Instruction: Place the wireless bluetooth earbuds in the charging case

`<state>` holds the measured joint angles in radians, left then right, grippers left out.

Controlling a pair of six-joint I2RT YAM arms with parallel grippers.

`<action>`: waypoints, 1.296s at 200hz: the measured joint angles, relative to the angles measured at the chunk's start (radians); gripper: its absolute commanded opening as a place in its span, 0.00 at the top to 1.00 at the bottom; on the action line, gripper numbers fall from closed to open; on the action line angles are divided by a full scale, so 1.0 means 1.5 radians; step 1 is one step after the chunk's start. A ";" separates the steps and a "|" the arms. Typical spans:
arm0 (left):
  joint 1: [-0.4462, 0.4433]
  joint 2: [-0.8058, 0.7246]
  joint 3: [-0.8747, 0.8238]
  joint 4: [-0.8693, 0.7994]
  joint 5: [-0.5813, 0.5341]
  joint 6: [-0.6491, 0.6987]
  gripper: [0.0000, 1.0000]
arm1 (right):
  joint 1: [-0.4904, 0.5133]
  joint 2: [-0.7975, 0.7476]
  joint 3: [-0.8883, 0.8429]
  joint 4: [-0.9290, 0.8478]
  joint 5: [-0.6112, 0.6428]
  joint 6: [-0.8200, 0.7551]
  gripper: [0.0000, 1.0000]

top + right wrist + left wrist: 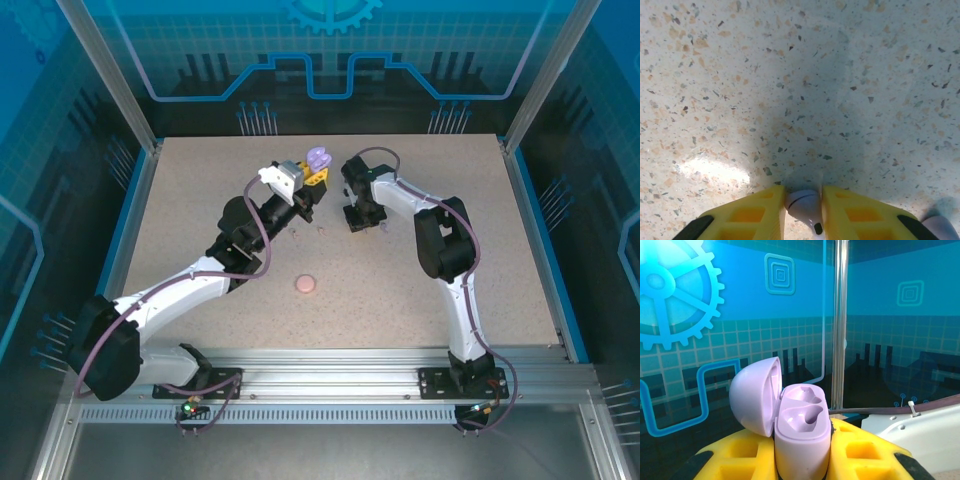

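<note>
Speckled tabletop (790, 75) below, right claw (804, 212) pinches a pale earbud (802, 200) at frame bottom; left claw (801, 467) clamps the open purple case (799, 445). Next, probably: carry it into an empty socket (807, 415).

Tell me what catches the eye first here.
The open purple case, both wells empty, clamped upright in the left gripper above the far middle of the table. Next, the right gripper pinching a pale bud right at its surface, and a small pink disc lying alone mid-table.
</note>
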<state>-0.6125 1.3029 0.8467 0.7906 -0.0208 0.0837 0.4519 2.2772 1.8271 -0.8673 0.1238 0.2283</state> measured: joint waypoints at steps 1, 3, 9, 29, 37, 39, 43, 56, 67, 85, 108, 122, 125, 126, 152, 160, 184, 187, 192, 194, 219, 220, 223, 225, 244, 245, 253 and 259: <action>0.000 0.000 0.000 0.000 0.000 0.000 1.00 | 0.000 0.000 0.000 0.000 0.000 0.000 0.74; 0.000 0.000 0.000 0.000 0.000 0.000 1.00 | 0.000 0.000 0.000 0.000 0.000 0.000 0.74; 0.000 0.000 0.000 0.000 0.001 -0.002 1.00 | 0.000 -0.001 0.000 0.000 0.000 0.002 0.74; 0.000 0.000 0.001 0.000 0.002 -0.002 1.00 | -0.001 -0.011 -0.001 0.002 0.000 0.005 0.74; 0.000 0.000 0.002 0.000 0.003 -0.003 1.00 | -0.001 -0.019 -0.004 0.003 0.000 0.007 0.74; 0.000 0.000 0.002 0.000 0.003 -0.003 1.00 | -0.001 -0.021 -0.004 0.003 0.000 0.008 0.74; 0.000 0.000 0.003 0.000 0.004 -0.004 1.00 | -0.001 -0.026 -0.006 0.005 0.000 0.009 0.74; 0.000 0.000 0.004 0.000 0.007 -0.004 1.00 | -0.001 -0.043 -0.010 0.007 0.000 0.012 0.74; 0.000 0.000 0.006 0.000 0.007 -0.004 1.00 | -0.001 -0.057 -0.013 0.012 0.000 0.014 0.74; 0.000 0.000 0.009 0.000 0.007 -0.004 1.00 | -0.002 -0.076 -0.015 0.016 -0.001 0.017 0.75; 0.000 0.001 0.011 0.000 0.007 -0.004 1.00 | -0.003 -0.090 -0.015 0.021 -0.002 0.020 0.75; 0.000 0.001 0.011 0.000 0.008 -0.004 1.00 | -0.004 -0.093 -0.016 0.021 -0.003 0.022 0.75; 0.000 0.001 0.011 0.000 0.008 -0.004 1.00 | -0.004 -0.094 -0.017 0.021 -0.004 0.022 0.75; 0.000 0.001 0.011 0.000 0.008 -0.004 1.00 | -0.004 -0.094 -0.017 0.021 -0.004 0.022 0.75; 0.000 0.002 0.011 0.000 0.011 -0.004 1.00 | -0.005 -0.098 -0.019 0.022 -0.005 0.025 0.75; 0.000 0.003 0.011 0.000 0.011 -0.004 1.00 | -0.005 -0.102 -0.022 0.024 -0.005 0.025 0.76; 0.000 0.006 0.011 0.000 0.011 -0.004 1.00 | -0.005 -0.127 -0.035 0.026 -0.005 0.028 0.76; 0.000 0.006 0.011 0.000 0.011 -0.004 1.00 | -0.005 -0.131 -0.036 0.027 -0.005 0.029 0.76; 0.000 0.007 0.011 0.000 0.011 -0.004 1.00 | -0.005 -0.137 -0.039 0.027 -0.005 0.030 0.76; 0.000 0.007 0.011 0.000 0.011 -0.005 1.00 | -0.005 -0.141 -0.040 0.028 -0.005 0.030 0.76; 0.000 0.009 0.011 0.000 0.011 -0.005 1.00 | -0.005 -0.184 -0.050 0.031 -0.005 0.030 0.76; 0.000 0.009 0.011 0.000 0.011 -0.005 1.00 | -0.005 -0.187 -0.050 0.030 -0.005 0.030 0.76; 0.000 0.010 0.011 0.000 0.011 -0.004 1.00 | -0.005 -0.193 -0.051 0.031 -0.005 0.030 0.76; 0.000 0.010 0.011 0.000 0.011 -0.004 1.00 | -0.005 -0.197 -0.052 0.031 -0.005 0.031 0.76; 0.000 0.013 0.011 0.000 0.011 -0.004 1.00 | -0.005 -0.237 -0.055 0.031 -0.005 0.033 0.76; 0.000 0.013 0.011 0.000 0.011 -0.004 1.00 | -0.005 -0.238 -0.055 0.031 -0.005 0.033 0.76; 0.000 0.014 0.011 0.000 0.011 -0.004 1.00 | -0.005 -0.256 -0.056 0.031 -0.005 0.033 0.76; 0.000 0.015 0.011 0.000 0.011 -0.004 1.00 | -0.005 -0.269 -0.056 0.032 -0.005 0.033 0.76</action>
<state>-0.6128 1.3254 0.8635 0.7910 -0.0048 0.0772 0.4442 1.8744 1.7424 -0.8200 0.1165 0.2771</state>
